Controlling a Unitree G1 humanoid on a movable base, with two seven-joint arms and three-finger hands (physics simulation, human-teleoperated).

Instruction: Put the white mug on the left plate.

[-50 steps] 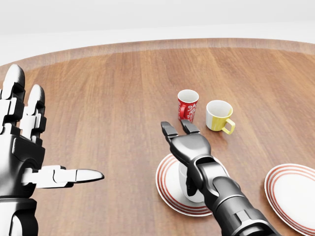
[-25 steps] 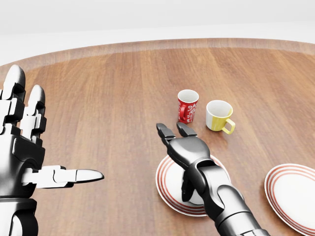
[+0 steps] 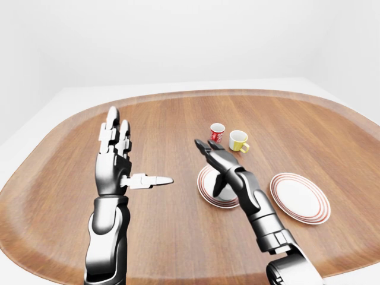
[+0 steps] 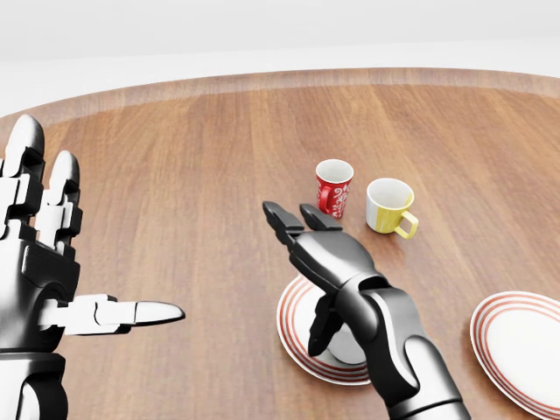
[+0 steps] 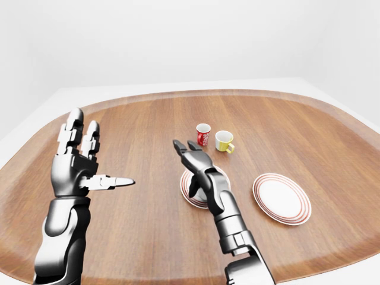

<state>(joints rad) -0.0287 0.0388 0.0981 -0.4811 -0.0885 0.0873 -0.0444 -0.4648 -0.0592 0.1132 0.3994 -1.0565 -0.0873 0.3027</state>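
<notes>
The white mug [image 4: 347,346] stands upright on the left red-rimmed plate [image 4: 292,337], low in the head view, and my right arm covers most of it. My right hand [image 4: 296,273] hovers over the mug and plate, open. Its two fingers stretch up-left past the plate's rim, and its thumb [image 4: 317,329] hangs down at the mug's left side. I cannot tell whether the thumb touches the mug. My left hand [image 4: 87,249] is raised at the left edge, open, with its fingers upright and its thumb pointing right. It holds nothing.
A red patterned mug [image 4: 333,187] and a yellow mug [image 4: 389,206] stand side by side above the left plate. A second red-rimmed plate [image 4: 523,343] lies at the lower right. The rounded wooden table [image 3: 71,142] is ringed by white floor.
My right hand has shifted left and risen over the mug, with its thumb swinging clear to the mug's left. The mug stays on the plate. The left hand has not moved.
</notes>
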